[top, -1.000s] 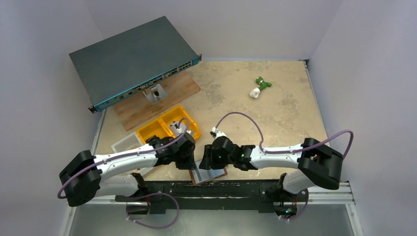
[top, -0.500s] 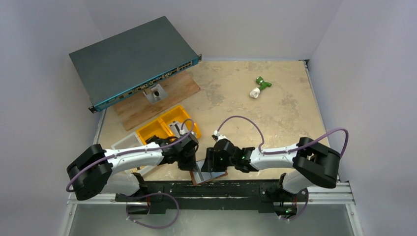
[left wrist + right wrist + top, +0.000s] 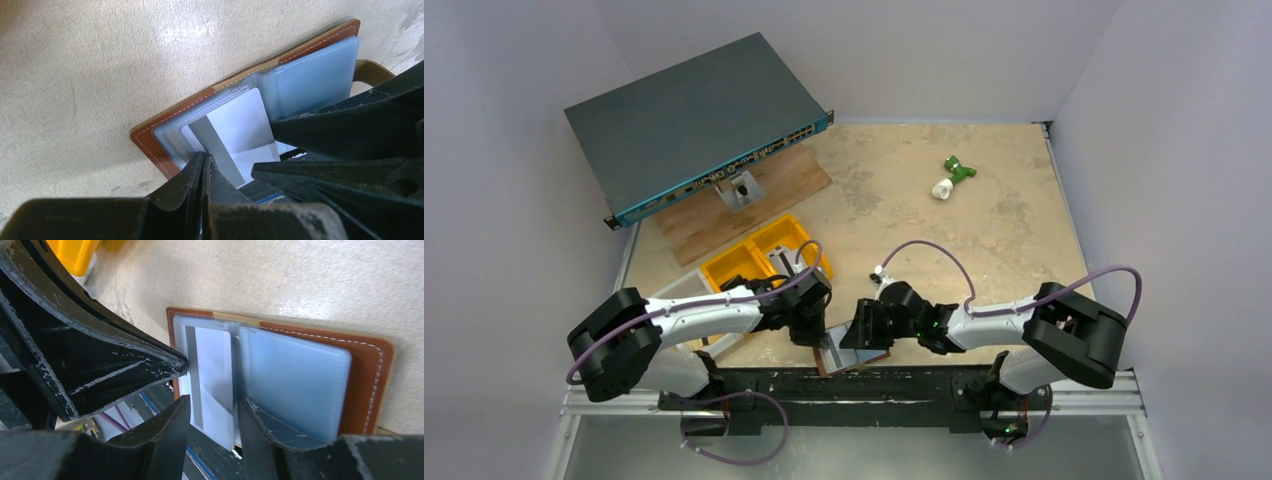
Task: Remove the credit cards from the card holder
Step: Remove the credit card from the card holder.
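- This looks like a robot lab, a room for testing, not a home.
- A left arm (image 3: 694,318) and a right arm (image 3: 994,320) are bolted to a metal rail (image 3: 874,385) just behind the left pincer (image 3: 810,336) and the right pincer (image 3: 858,336).
- Plain pale walls (image 3: 514,200) stand around the table (image 3: 984,230).
- Far beyond the left pincer lies a flat grey network box (image 3: 689,120) with rows of plug holes.
- A yellow bin (image 3: 724,265) sits just beyond that pincer.
- A purple cable (image 3: 929,244) loops beyond the right pincer.

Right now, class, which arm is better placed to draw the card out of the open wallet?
Right. The left gripper appears shut at the credit card's pocketed outer end, steadying the holder; the free end is by the right gripper. The right gripper stands open over the card holder, gripping nothing.
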### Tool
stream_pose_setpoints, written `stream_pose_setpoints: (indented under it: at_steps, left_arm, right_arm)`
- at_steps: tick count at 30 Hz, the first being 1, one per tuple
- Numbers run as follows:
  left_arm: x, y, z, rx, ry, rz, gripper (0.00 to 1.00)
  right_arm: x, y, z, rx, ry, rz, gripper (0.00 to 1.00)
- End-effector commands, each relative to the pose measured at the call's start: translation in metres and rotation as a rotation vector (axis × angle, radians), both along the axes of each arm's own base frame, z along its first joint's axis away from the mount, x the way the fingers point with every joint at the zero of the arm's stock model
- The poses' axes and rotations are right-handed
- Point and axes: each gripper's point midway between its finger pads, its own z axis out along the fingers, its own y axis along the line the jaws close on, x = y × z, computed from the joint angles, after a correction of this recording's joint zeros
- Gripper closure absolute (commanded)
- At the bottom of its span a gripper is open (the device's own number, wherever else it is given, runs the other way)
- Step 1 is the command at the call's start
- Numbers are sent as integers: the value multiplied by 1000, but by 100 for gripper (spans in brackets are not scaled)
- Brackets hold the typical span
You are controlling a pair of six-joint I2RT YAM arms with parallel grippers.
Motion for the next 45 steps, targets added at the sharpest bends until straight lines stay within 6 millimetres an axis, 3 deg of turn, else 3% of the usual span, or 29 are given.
stream_pose_setpoints:
  at_steps: [1, 13, 27, 45]
  left_arm:
    - [-3, 16, -16, 79, 12, 27, 100]
    - [-7, 21, -23, 96, 25, 36, 100]
    - [-10, 30, -26, 136, 36, 37, 100]
    - [-10, 37, -29, 178, 35, 34, 100]
  right_arm:
    - [-3, 3, 17, 132, 15, 28, 62]
    - [-8, 3, 28, 302, 92, 14, 80]
    - [1, -10, 20, 291, 107, -61, 100]
    - [12, -36, 2, 158, 87, -180, 100]
